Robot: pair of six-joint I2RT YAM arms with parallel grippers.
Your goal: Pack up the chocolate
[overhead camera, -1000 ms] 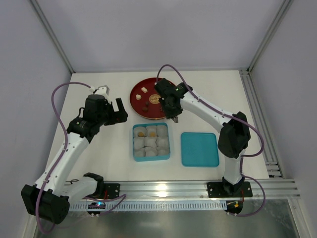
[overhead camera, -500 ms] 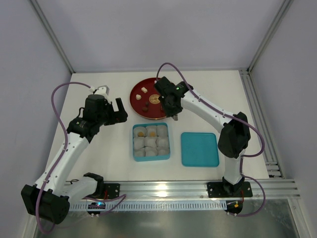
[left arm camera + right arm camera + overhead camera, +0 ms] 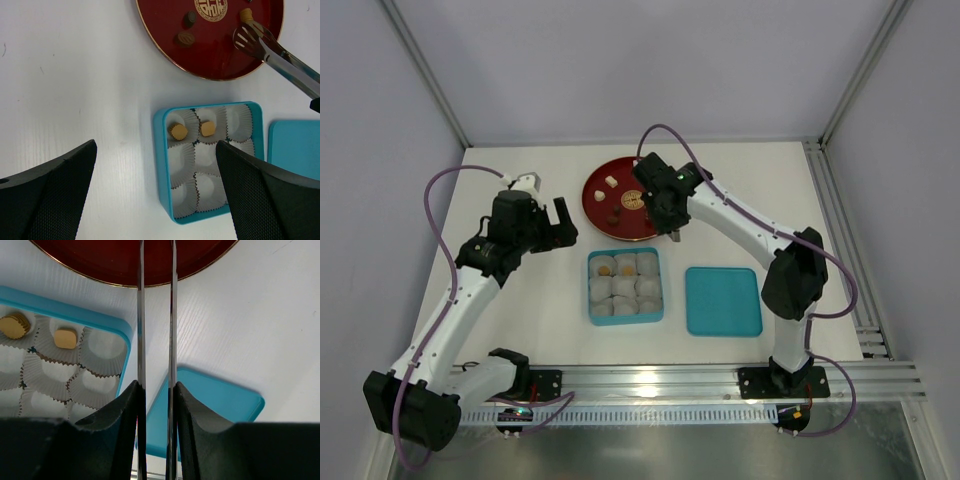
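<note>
Two chocolates (image 3: 178,131) are packed in the box (image 3: 161,165), several left on the plate (image 3: 220,55). The tongs (image 3: 280,52) are clamped in the right gripper (image 3: 155,390); the left gripper (image 3: 155,145) is held wide, empty.

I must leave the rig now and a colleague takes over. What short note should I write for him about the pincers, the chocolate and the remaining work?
The left pincer is open and empty, above the table to the left of the box.
The right pincer is shut on the metal tongs; their tips are over the red plate and seem to hold a tan chocolate.
Done: two tan chocolates sit in paper cups, in the row nearest the plate.
Left: several pieces, such as a dark chocolate, lie on the plate; the other cups look empty. The lid lies beside the box, not on it.
</note>
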